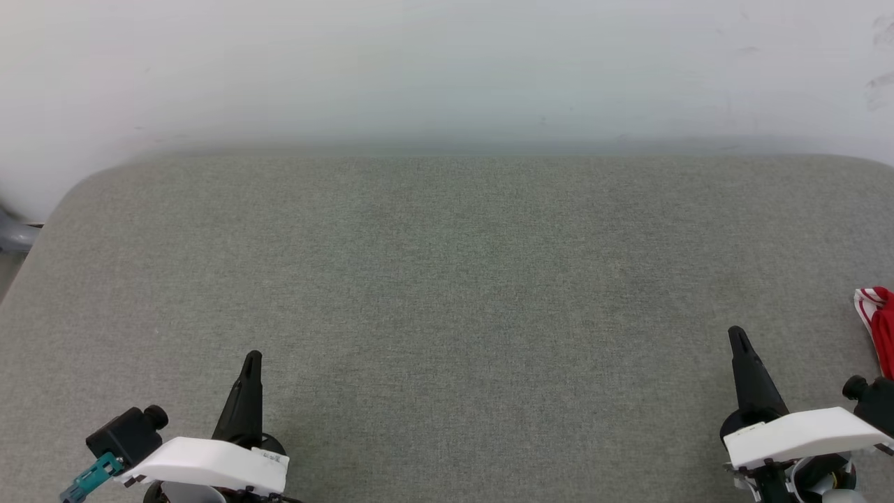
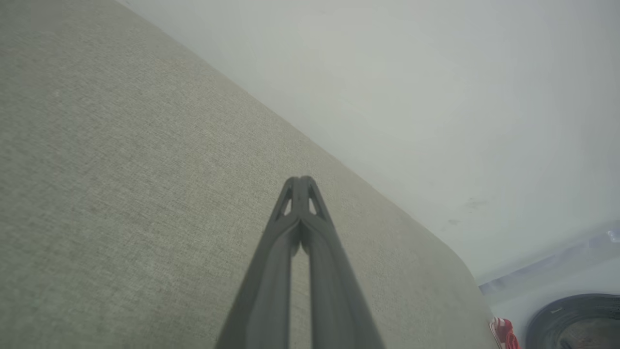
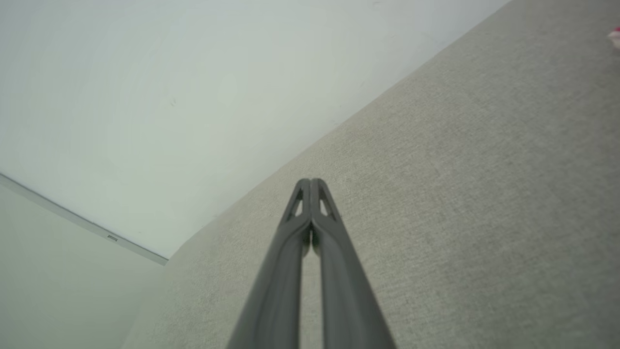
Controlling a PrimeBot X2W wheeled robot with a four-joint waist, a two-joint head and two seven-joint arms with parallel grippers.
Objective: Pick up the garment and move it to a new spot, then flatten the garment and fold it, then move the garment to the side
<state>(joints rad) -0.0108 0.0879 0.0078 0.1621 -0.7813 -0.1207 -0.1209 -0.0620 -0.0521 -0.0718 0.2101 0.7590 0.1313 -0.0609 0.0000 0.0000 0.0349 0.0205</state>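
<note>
Red, striped scrap of garment [image 1: 878, 321] lies at right edge of pad [image 1: 447, 279], just beside right gripper [image 1: 737, 337]. Left gripper [image 1: 253, 358] near front-left corner. Both pinched closed, holding nothing. Folded or not: cannot tell. Likely either nothing begun or all finished.

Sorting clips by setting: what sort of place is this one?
Probably a plain indoor room, perhaps a lab: a broad grey fabric pad set against a bare white wall, with a red-and-white garment at the pad's right edge.
</note>
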